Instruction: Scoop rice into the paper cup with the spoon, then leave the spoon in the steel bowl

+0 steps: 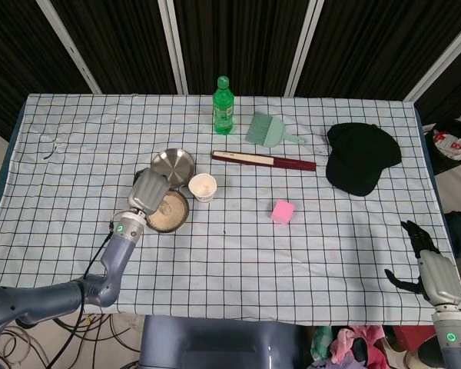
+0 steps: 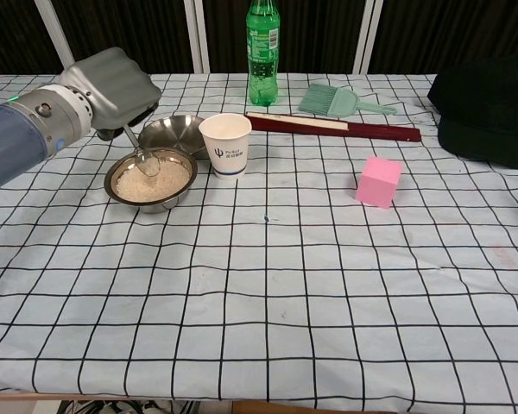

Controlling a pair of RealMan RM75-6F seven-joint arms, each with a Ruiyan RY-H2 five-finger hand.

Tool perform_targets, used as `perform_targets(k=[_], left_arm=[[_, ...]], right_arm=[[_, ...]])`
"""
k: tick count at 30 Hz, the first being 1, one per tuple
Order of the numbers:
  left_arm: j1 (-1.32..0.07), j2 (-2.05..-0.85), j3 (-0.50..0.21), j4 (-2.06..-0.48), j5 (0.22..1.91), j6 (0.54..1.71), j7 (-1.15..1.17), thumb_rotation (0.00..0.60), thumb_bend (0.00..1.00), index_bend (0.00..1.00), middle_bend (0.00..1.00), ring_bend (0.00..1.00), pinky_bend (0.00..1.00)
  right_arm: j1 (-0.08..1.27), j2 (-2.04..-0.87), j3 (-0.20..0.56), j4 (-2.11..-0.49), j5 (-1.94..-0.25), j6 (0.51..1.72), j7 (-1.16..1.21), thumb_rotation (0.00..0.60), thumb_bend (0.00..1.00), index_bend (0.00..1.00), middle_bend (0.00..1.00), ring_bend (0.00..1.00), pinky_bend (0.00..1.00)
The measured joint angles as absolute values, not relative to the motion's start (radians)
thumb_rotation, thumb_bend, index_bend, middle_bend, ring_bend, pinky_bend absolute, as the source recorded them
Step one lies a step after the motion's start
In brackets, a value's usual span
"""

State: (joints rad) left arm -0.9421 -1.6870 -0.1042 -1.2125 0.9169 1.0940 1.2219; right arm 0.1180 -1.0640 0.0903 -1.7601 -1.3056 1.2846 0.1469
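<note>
My left hand [image 2: 112,82] [image 1: 149,188] grips a metal spoon [image 2: 145,158] by its handle. The spoon's bowl, with rice in it, sits just above the rice in the rice bowl [image 2: 152,180] [image 1: 169,212]. An empty steel bowl [image 2: 171,133] [image 1: 174,163] stands right behind the rice bowl. The white paper cup [image 2: 225,144] [image 1: 203,187] stands upright just right of both bowls. My right hand [image 1: 428,257] hangs off the table's near right corner, fingers apart, holding nothing.
A green bottle [image 2: 262,52] stands at the back centre. Right of it lie a green brush [image 2: 338,100] and a dark red closed fan [image 2: 332,126]. A pink cube [image 2: 379,181] sits mid-right and a black cap [image 2: 488,108] at far right.
</note>
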Motion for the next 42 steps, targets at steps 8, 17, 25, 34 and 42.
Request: perform_targets(k=[8,17,25,34,42], left_arm=[[-0.947,-1.671,-0.127,-1.247,0.912,1.109,1.226,0.600,0.53,0.81,1.00,1.00,1.00],[-0.962,-1.671,-0.160,-1.268,0.899,1.117,1.219,0.600,0.53,0.81,1.00,1.00,1.00],[-0.982,-1.691,-0.204,-1.261,0.869,1.124,1.203,0.600,0.53,0.81,1.00,1.00,1.00],[-1.022,-1.718,-0.259,-1.231,0.840,1.131,1.189,0.600,0.53,0.81,1.00,1.00,1.00],[-1.078,-1.753,-0.294,-1.157,0.805,1.116,1.215,0.600,0.53,0.81,1.00,1.00,1.00]], right_arm=[[0.118,-1.064,0.090,-1.760,-1.307,1.284,0.146,0.600,0.22,0.00,0.00,0.00,0.20],[0.118,-1.064,0.090,-1.760,-1.307,1.286,0.146,0.600,0.22,0.00,0.00,0.00,0.20],[0.117,-1.064,0.091,-1.760,-1.306,1.287,0.146,0.600,0.22,0.00,0.00,0.00,0.20],[0.117,-1.064,0.093,-1.759,-1.304,1.287,0.150,0.600,0.22,0.00,0.00,0.00,0.20],[0.117,-1.063,0.095,-1.761,-1.301,1.287,0.155,0.600,0.22,0.00,0.00,0.00,0.20]])
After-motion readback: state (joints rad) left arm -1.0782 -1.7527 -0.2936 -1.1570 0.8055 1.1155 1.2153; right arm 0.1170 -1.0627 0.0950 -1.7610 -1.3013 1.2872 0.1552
